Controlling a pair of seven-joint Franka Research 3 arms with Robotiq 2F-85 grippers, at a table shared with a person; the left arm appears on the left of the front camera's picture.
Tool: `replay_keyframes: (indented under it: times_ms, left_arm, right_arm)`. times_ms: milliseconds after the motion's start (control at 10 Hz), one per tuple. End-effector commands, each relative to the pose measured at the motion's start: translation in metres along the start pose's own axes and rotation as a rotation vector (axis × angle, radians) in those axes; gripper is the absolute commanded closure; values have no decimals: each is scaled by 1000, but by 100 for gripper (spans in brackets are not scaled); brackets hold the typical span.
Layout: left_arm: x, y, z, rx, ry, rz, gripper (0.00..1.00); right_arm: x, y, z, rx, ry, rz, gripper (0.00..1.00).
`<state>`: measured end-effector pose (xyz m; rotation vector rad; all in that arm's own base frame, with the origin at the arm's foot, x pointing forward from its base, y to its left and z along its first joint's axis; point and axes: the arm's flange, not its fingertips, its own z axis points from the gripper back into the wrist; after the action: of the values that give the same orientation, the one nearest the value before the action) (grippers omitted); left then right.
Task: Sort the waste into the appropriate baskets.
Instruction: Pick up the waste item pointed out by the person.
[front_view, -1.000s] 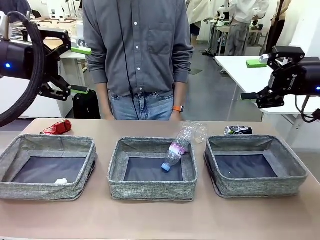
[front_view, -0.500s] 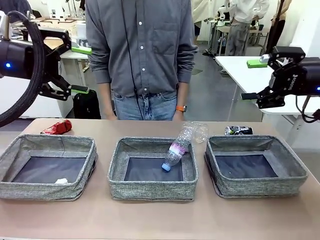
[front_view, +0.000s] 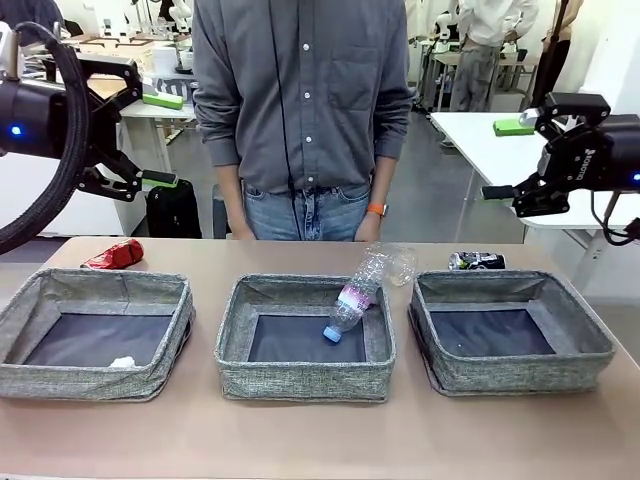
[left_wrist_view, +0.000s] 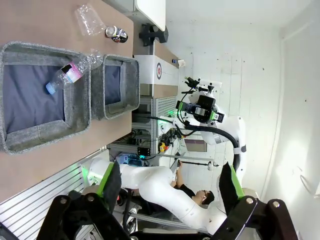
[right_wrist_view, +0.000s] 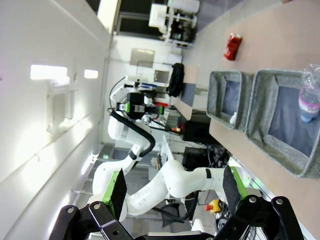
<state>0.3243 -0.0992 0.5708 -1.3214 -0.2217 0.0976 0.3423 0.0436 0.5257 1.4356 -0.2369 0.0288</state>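
The grey-shirted person (front_view: 300, 100) has sidestepped, yet the left gripper (front_view: 160, 140) and right gripper (front_view: 505, 160) still hang raised, jaws apart and empty, so the sorting looks paused.

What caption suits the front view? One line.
Bottle leans cap-down in the middle basket; left gripper and right gripper open, raised; person stands behind.

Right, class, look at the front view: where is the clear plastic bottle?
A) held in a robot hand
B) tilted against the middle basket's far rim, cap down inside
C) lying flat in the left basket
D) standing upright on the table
B: the bottle leans on the far rim of the middle basket, with its blue cap pointing down inside it.
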Motion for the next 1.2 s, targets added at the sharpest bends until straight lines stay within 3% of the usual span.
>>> replay_keyframes:
  times_ms: [0, 1100]
  left_arm:
    - [-2, -2, 1, -4, -1, 9, 0]
    - [-2, -2, 1, -4, -1, 9, 0]
  right_arm:
    - [2, 4, -2, 20, -9, -8, 0]
    - [0, 0, 0, 0, 0, 0, 0]
